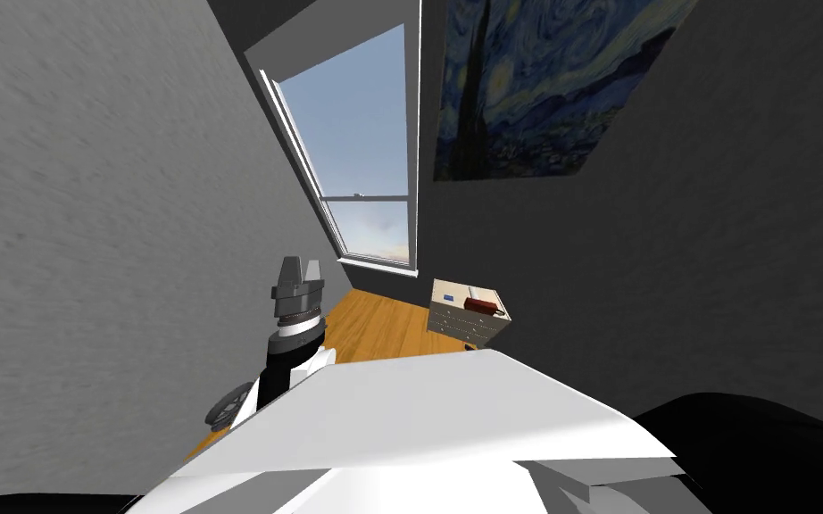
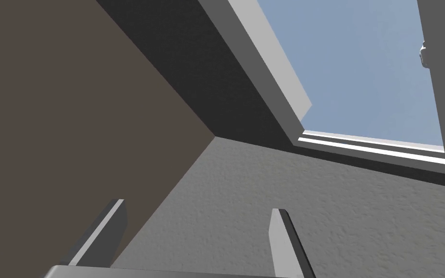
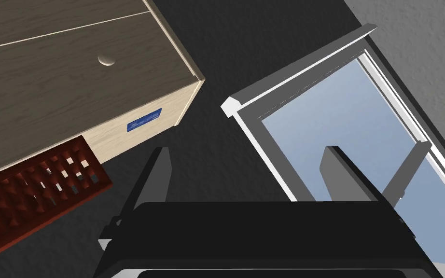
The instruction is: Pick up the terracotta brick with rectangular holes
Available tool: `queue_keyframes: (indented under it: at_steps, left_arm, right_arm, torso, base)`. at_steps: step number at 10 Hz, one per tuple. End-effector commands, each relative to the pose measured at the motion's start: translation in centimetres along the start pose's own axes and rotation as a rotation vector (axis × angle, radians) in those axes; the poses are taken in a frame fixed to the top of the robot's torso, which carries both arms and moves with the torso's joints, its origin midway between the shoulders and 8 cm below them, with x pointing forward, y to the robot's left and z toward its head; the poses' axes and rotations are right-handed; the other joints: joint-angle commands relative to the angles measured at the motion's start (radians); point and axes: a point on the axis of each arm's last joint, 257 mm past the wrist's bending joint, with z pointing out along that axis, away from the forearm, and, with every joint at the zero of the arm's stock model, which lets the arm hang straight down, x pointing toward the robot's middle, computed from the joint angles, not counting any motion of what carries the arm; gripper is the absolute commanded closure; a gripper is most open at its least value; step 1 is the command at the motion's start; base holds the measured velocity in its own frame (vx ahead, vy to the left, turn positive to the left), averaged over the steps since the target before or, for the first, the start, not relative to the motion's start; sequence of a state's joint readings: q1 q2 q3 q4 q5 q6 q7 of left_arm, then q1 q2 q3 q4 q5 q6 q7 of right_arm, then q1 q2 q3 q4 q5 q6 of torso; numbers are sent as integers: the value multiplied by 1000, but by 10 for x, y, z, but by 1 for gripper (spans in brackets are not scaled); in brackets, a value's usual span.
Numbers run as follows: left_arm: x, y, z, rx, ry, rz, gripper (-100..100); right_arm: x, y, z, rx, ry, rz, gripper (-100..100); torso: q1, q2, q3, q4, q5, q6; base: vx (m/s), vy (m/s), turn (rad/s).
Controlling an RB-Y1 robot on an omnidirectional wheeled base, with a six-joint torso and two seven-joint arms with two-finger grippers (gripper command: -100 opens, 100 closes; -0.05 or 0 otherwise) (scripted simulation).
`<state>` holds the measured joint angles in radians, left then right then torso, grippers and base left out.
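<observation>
The brick (image 3: 33, 198) is rendered matt, a dull red clay look, slightly rough. Pale wood grain is shown on the dresser (image 3: 48, 87), warmer wood on the floor (image 1: 374, 330), and the wall (image 1: 88, 223) is drawn rough, stucco-ish.

- A room in a home: plain grey textured walls (image 1: 88, 223) and a warm wooden floor (image 1: 374, 330).
- A tall window (image 1: 365, 152) with a white frame, blue sky beyond.
- A swirling blue night-sky painting (image 1: 544, 80) hangs on the wall beside the window.
- A small pale-wood chest of drawers (image 1: 463, 326) with round knobs stands against the wall below the painting — household furniture.
</observation>
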<state>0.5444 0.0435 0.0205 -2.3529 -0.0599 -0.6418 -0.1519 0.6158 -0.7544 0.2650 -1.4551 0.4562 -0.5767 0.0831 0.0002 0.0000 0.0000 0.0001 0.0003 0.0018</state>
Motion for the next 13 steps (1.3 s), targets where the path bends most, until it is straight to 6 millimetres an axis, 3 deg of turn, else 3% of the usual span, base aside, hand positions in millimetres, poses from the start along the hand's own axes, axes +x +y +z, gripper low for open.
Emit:
queue_keyframes:
  at_steps: [1,2,3,5,6,8,9,10,12,13]
  left_arm:
    - [0,0,0,0,0,0,0]
    - [0,0,0,0,0,0,0]
    - [0,0,0,0,0,0,0]
    - [0,0,0,0,0,0,0]
    - [0,0,0,0,0,0,0]
    - [0,0,0,0,0,0,0]
    - [0,0,0,0,0,0,0]
    - [0,0,0,0,0,0,0]
    - [0,0,0,0,0,0,0]
    - [0,0,0,0,0,0,0]
  right_arm:
    - [26,-22,-19,39,85,-63,-100]
    - [30,-29,-22,55,94,-58,-100]
    - [53,-51,-44,93,177,-115,-100]
    - [56,-55,-46,103,184,-114,-100]
    - [76,-77,-71,140,269,-170,-100]
    - [78,-79,-73,147,273,-168,-100]
    - [94,-98,-98,175,353,-224,-100]
    - [97,-103,-102,188,361,-220,-100]
    - [120,-141,-159,253,514,-311,-100]
    - [123,-145,-165,262,529,-316,-100]
  torso:
    - [0,0,0,0,0,0]
    - [1,-1,0,0,0,-1]
    - [0,-2,-1,0,0,-1]
    - [0,-3,-2,-1,0,0]
    - [0,-1,-1,0,0,0]
    - [0,-2,-1,0,0,0]
    - [-1,-1,-1,0,0,0]
    - [0,-2,-1,0,0,-1]
    - [-1,-4,-2,-1,0,-1]
    - [-3,-7,-4,-1,0,-2]
  base:
    - [47,44,299]
    - [54,27,229]
    - [82,22,385]
    - [58,12,55]
    - [54,29,346]
    - [51,3,76]
    - [71,16,257]
    - [71,5,206]
    - [110,-11,387]
    - [101,-21,142]
